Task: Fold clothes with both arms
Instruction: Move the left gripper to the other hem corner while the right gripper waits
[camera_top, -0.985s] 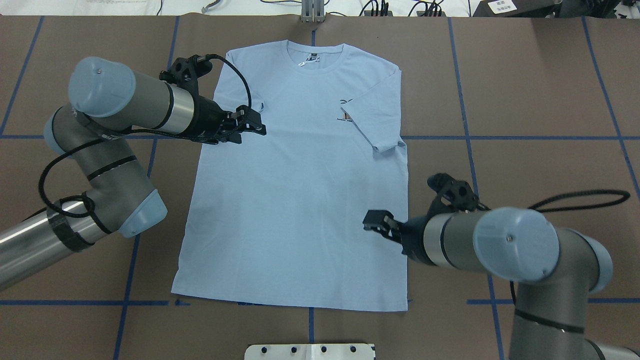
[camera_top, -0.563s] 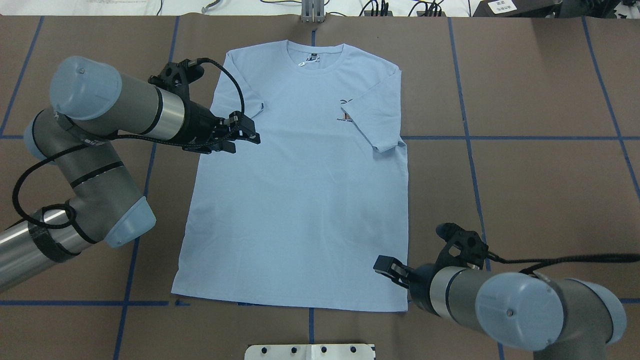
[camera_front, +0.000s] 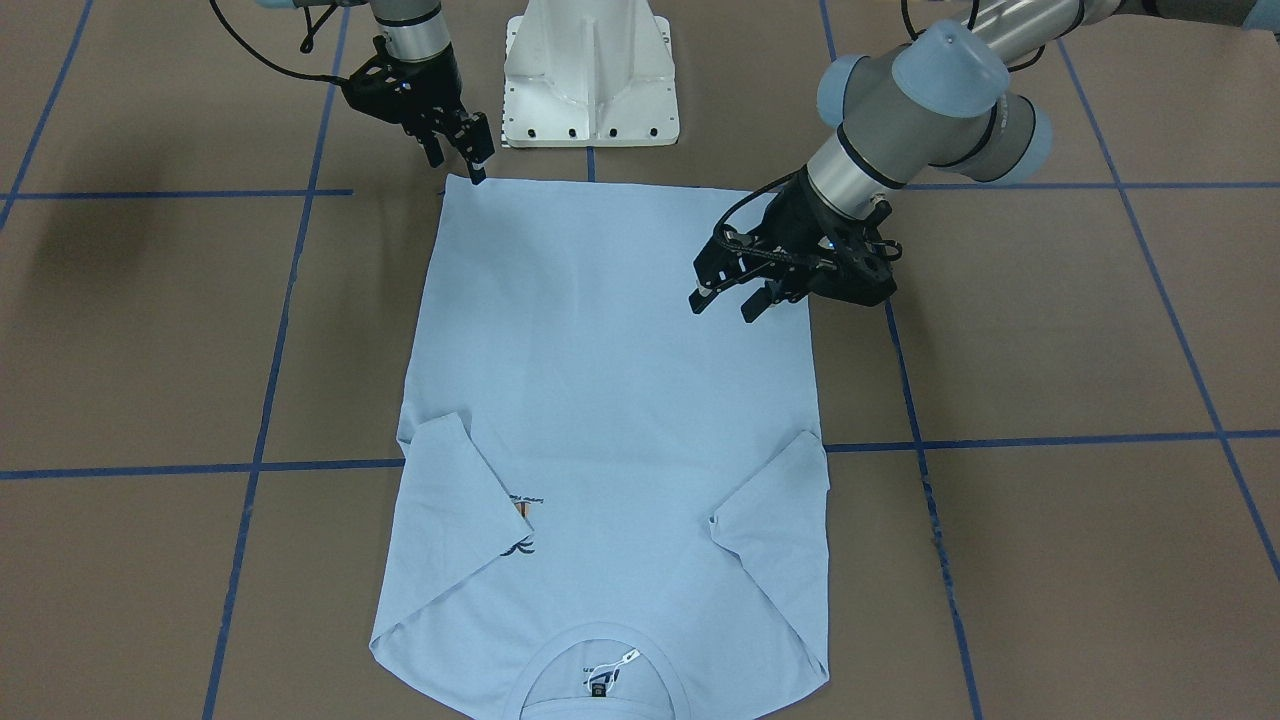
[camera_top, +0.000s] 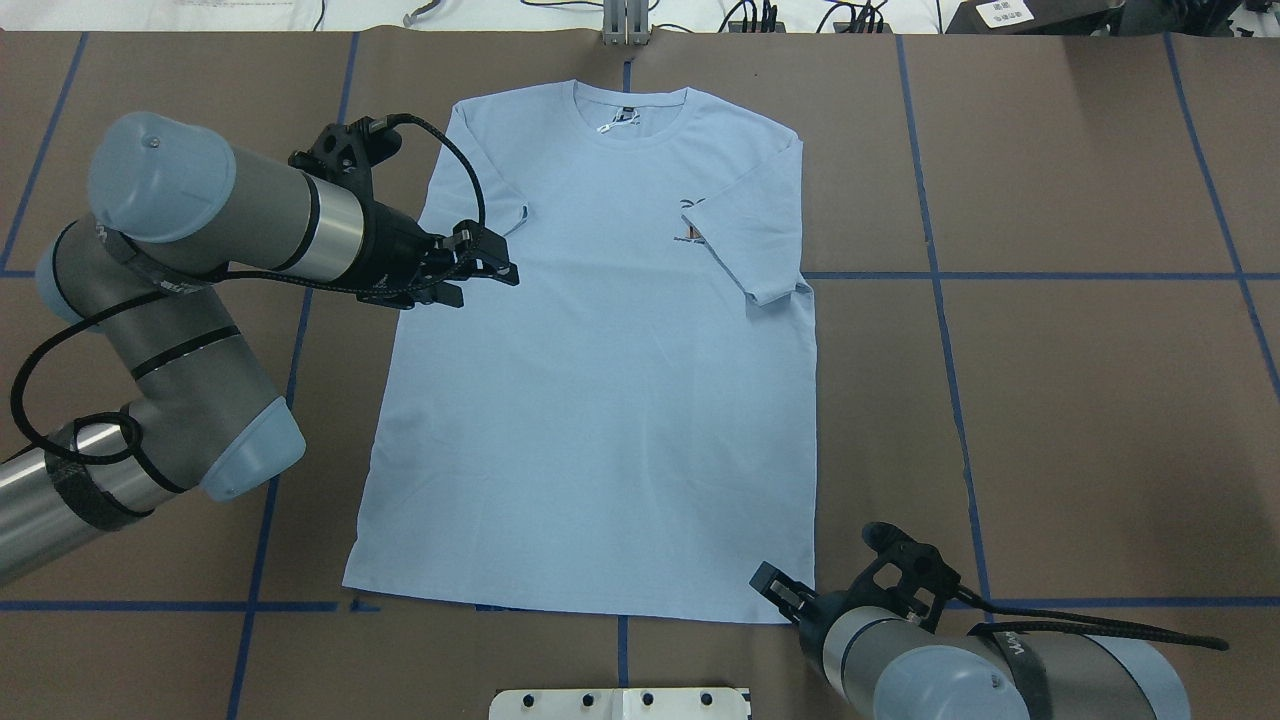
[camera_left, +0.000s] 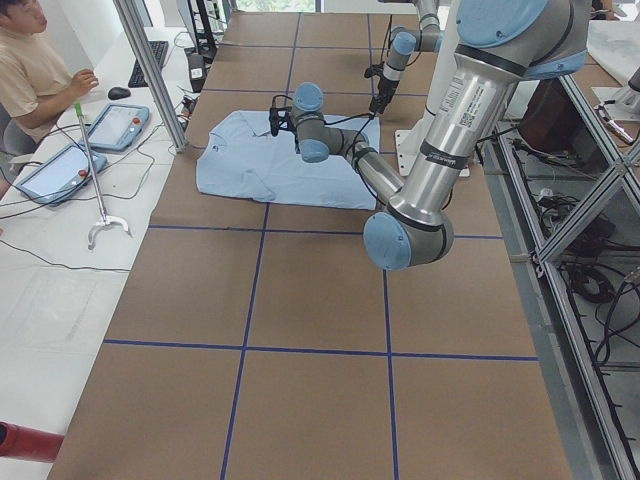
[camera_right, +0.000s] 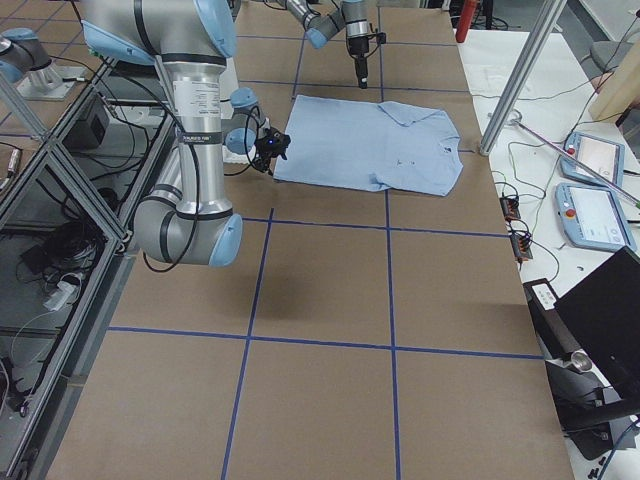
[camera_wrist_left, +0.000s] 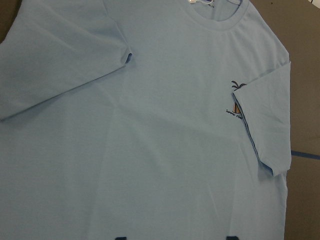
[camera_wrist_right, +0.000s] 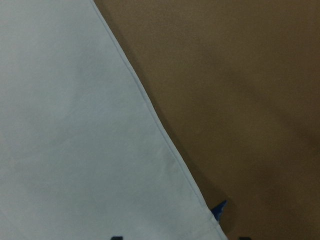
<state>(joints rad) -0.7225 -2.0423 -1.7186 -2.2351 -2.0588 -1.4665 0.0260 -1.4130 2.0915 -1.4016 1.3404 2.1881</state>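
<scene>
Front-facing view: the T-shirt (camera_front: 610, 380) lies flat and face up mid-table (camera_front: 1050, 340), with the hem toward the robot's edge and the collar toward the operators' edge. Both sleeves are folded in across the chest. The right gripper (camera_front: 458, 165) points down at the hem corner (camera_front: 452, 188) on its side, fingers apart. The left gripper (camera_front: 722, 306) hangs spread above the shirt's left half, between sleeve and hem, holding nothing. Overhead view: same layout. The right sleeve (camera_top: 745, 245) half covers the chest print (camera_top: 688, 222), and the right gripper sits right at the hem corner by the robot's edge. Side views: both grippers are too small to judge finger state, and the cloth looks flat with no lifted edge. Left wrist view: only flat cloth below, with two dark fingertips well apart at the frame's bottom. Right wrist view: the hem corner lies between the spread fingertips, and a bit of blue tape (camera_wrist_right: 218, 209) peeks out beside it. How high the fingers are above the cloth can't be told. Judgement: you're setting grips for the next fold. Come down so one finger slides under the corner and catches both layers, not just the top. Set the left gripper on the matching point on its own side before you lift, or the fold will likely go skew. Lift both together and low, so the tucked sleeves don't flop out.
</scene>
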